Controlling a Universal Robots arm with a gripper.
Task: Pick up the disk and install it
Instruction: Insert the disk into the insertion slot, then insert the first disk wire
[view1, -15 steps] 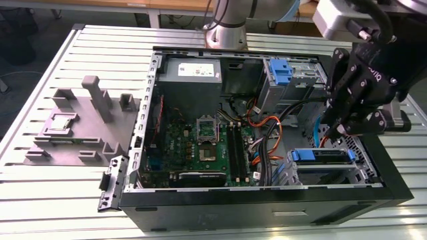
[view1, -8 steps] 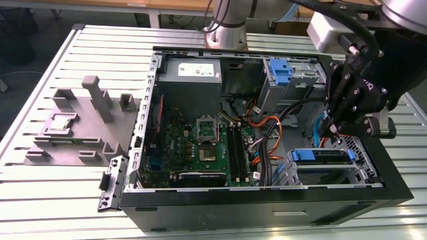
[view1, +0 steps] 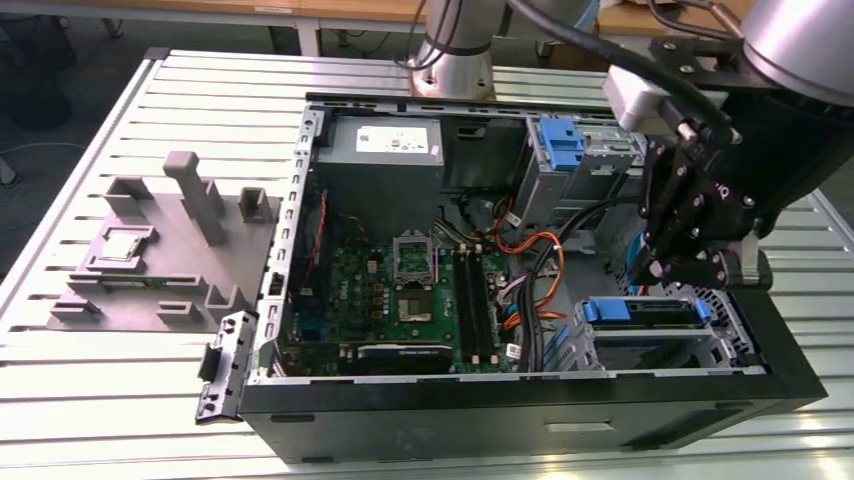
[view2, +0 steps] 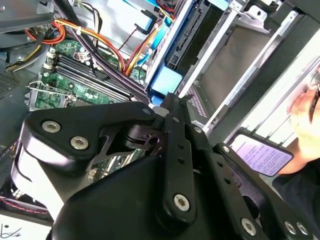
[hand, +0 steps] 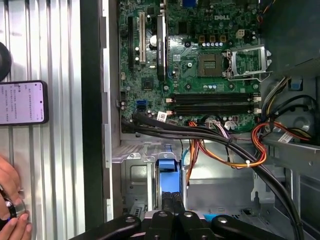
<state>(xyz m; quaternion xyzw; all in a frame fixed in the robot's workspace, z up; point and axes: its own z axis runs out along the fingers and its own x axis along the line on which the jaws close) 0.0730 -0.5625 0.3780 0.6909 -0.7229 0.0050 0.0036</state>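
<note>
The disk (view1: 642, 312) sits in the metal drive cage (view1: 721, 345) at the exterior view's right of the open computer case, its blue rail facing up. My gripper (view1: 663, 275) hangs just above it with the fingers drawn together and nothing visible between them. In the first wrist view the gripper (hand: 171, 201) points down at the blue rail of the disk (hand: 167, 175) between the cage walls. In the second wrist view the gripper (view2: 168, 100) stops just short of the disk's blue end (view2: 165, 83).
Orange and black cables (hand: 225, 150) run beside the cage over the motherboard (view1: 400, 290). A bare blue bracket (view1: 561, 142) sits in the upper bay. A grey fixture (view1: 147, 260) stands at the exterior view's left. A phone (hand: 22, 102) and a person's hand (hand: 10, 200) are beside the case.
</note>
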